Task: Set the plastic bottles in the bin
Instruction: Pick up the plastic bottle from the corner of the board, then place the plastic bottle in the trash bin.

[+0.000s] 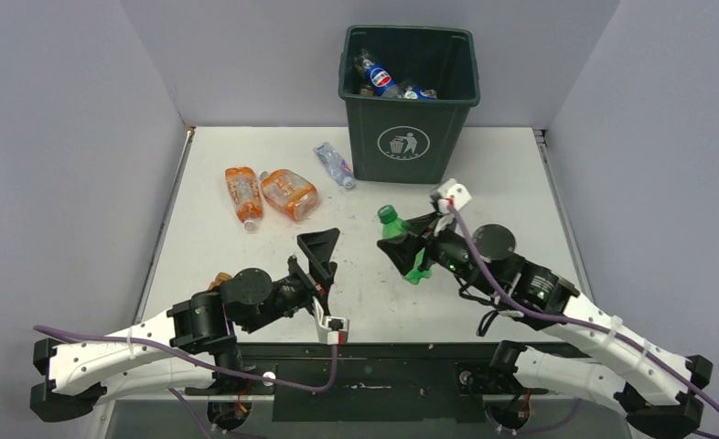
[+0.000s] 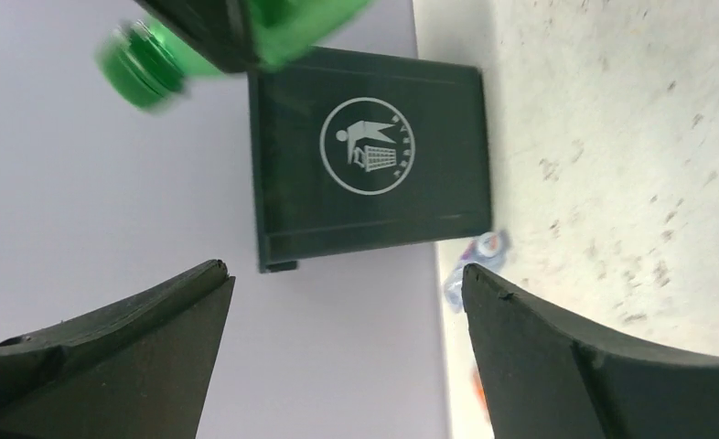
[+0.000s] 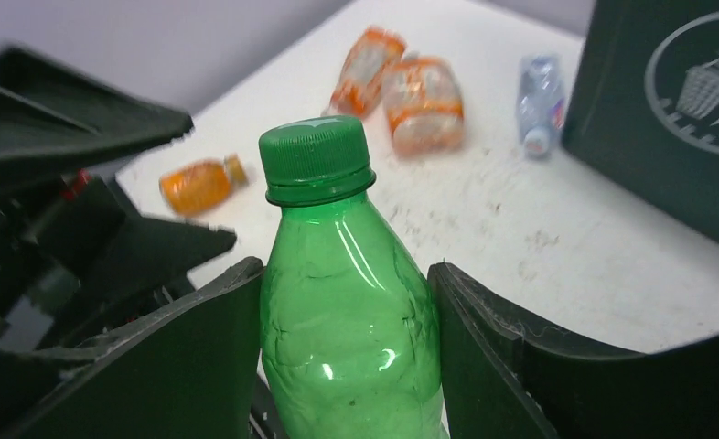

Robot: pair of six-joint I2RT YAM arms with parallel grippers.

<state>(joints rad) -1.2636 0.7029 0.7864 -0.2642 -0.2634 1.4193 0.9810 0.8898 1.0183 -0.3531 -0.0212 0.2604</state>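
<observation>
In front of the bin [image 1: 411, 137], mid-table, the right gripper [image 1: 409, 249] had its jaws clamped on the green bottle [image 3: 342, 311] while the left gripper [image 1: 324, 256] gaped empty nearby; the carrying step looked in hand, and the next move called for reaching over the rim before letting go.

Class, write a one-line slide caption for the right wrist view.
Right gripper grips the green bottle; beyond it, orange bottles and a clear bottle lie on the table near the bin.
</observation>
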